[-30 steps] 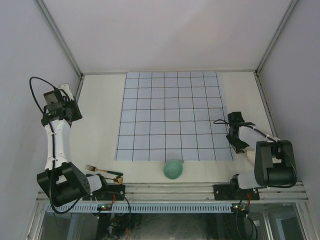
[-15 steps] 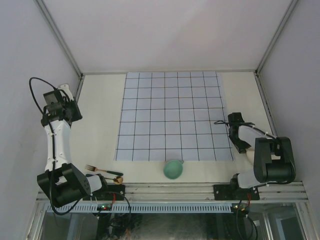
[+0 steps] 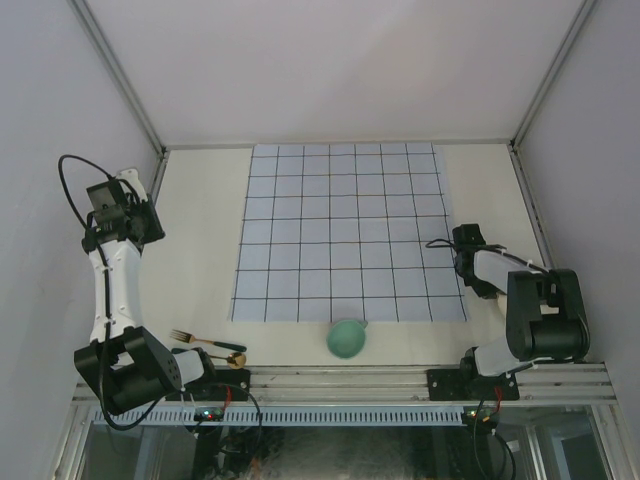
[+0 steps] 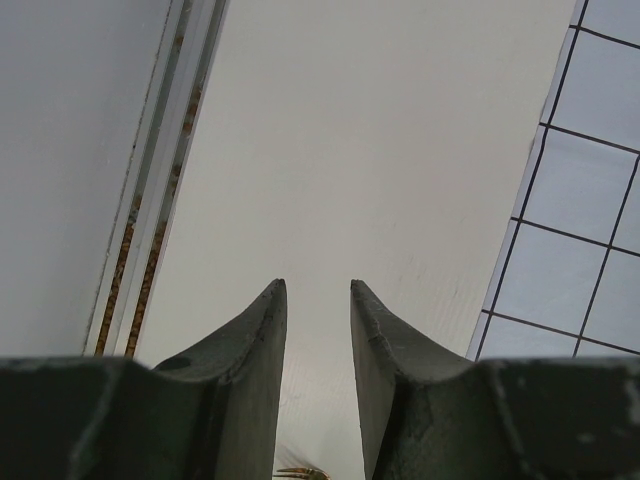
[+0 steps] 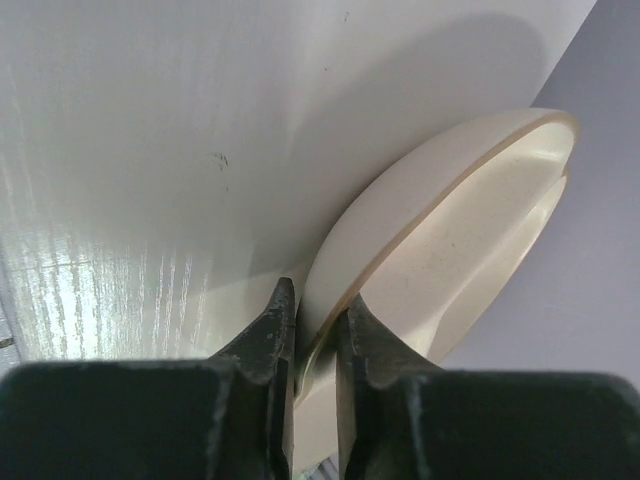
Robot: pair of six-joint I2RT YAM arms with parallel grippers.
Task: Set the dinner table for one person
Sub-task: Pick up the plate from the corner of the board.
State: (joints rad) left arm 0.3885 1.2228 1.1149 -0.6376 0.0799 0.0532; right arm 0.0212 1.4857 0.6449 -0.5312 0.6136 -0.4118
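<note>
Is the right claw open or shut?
The right claw is shut on the cream dish; the right wrist view shows its fingers pinching the rim.

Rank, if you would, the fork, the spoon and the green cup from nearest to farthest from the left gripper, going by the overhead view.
Measured from the left gripper, which is on the left side:
1. Fork, front left, its tines pointing left.
2. Spoon, just past the fork, closer to the arm bases.
3. Green cup, front centre, clearly farthest.

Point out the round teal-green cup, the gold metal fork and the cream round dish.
Teal-green cup (image 3: 346, 339): top external view, middle of its body.
Gold fork (image 3: 208, 342): top external view, mid-handle.
Cream dish (image 5: 470, 250): right wrist view, inner face.
</note>
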